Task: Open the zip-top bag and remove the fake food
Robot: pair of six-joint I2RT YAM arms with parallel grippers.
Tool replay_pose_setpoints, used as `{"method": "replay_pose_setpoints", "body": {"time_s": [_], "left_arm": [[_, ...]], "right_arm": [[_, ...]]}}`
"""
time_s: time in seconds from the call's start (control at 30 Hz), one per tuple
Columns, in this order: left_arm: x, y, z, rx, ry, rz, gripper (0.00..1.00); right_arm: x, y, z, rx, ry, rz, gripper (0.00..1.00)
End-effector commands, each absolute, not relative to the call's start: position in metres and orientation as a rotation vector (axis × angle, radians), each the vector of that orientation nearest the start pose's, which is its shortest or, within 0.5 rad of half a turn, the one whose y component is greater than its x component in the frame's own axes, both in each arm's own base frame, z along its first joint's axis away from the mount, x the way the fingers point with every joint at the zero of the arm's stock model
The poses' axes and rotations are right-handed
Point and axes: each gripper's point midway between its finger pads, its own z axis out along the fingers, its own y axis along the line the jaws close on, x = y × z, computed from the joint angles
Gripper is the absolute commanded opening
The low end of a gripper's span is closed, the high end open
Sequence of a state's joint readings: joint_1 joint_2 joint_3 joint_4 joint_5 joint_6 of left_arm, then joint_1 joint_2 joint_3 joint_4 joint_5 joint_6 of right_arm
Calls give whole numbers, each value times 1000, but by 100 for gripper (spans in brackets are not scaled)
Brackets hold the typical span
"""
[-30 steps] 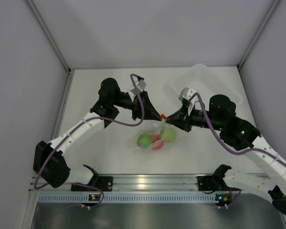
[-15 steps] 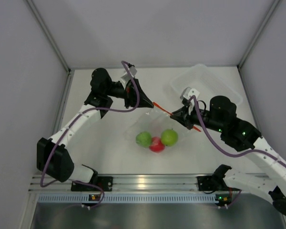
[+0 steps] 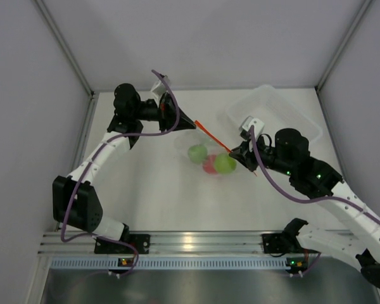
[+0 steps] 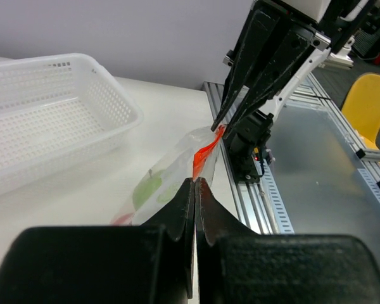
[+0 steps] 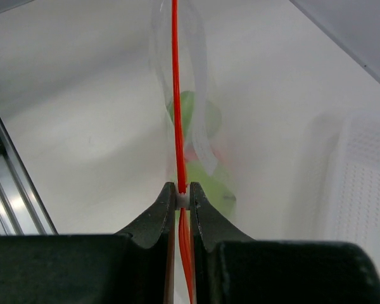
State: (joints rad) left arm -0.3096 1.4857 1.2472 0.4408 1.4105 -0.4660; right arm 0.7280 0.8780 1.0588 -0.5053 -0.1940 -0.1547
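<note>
**Zip-top bag held taut between both hands, fruit inside**

The zip-top bag (image 3: 185,144) is seen as a small pouch of clear, crinkly film, edged along its mouth by a thin red-orange zip strip (image 3: 213,137). In the top view the strip is drawn into a straight line running from 10 o'clock to 4 o'clock, a little toward 1 o'clock from the middle of the bench (image 3: 145,190). The film is draped below the strip toward 7 o'clock.

The 10 o'clock end of the bag is pinched by the left hand (image 3: 191,121), whose jaws are pressed together on the film and strip, as is shown in the left wrist view (image 4: 195,183). The 4 o'clock end is clamped by the right hand (image 3: 239,154); in the right wrist view the strip (image 5: 175,95) is seen passing between its nearly closed fingertips (image 5: 182,191).

The fake food (image 3: 210,161) is contained in the bag: one lime-green ball at 9 o'clock, a red ball in the middle and a second lime-green ball at 3 o'clock, the three lying close together. Whether the bag's underside is resting on the bench cannot be told.

A clear rigid rectangular tub (image 3: 285,101) is placed at 1 o'clock on the bench, near the right hand and apart from the bag.
</note>
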Motion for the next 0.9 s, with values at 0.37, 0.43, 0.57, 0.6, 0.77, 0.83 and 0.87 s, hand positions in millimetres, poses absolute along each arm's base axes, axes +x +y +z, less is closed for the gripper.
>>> {"method": "replay_pose_setpoints", "body": {"time_s": [0.37, 0.43, 0.57, 0.6, 0.77, 0.83, 0.87], "left_arm": [[321, -241, 389, 914, 1280, -1224, 0], [325, -237, 388, 885, 1286, -1201, 0], [333, -232, 390, 832, 1293, -1161, 0], [335, -230, 389, 819, 1297, -1150, 0], [341, -223, 389, 764, 1302, -1104, 0], [340, -223, 388, 758, 1308, -1107, 0], [339, -222, 391, 753, 1303, -1102, 0]], "right_arm": [[191, 200, 271, -923, 1856, 559, 0], [188, 199, 270, -926, 1862, 568, 0], [180, 196, 268, -936, 1873, 583, 0], [176, 196, 266, -945, 1882, 588, 0], [169, 192, 261, -947, 1909, 569, 0], [168, 189, 260, -946, 1916, 563, 0], [167, 189, 260, -945, 1917, 566, 0]]}}
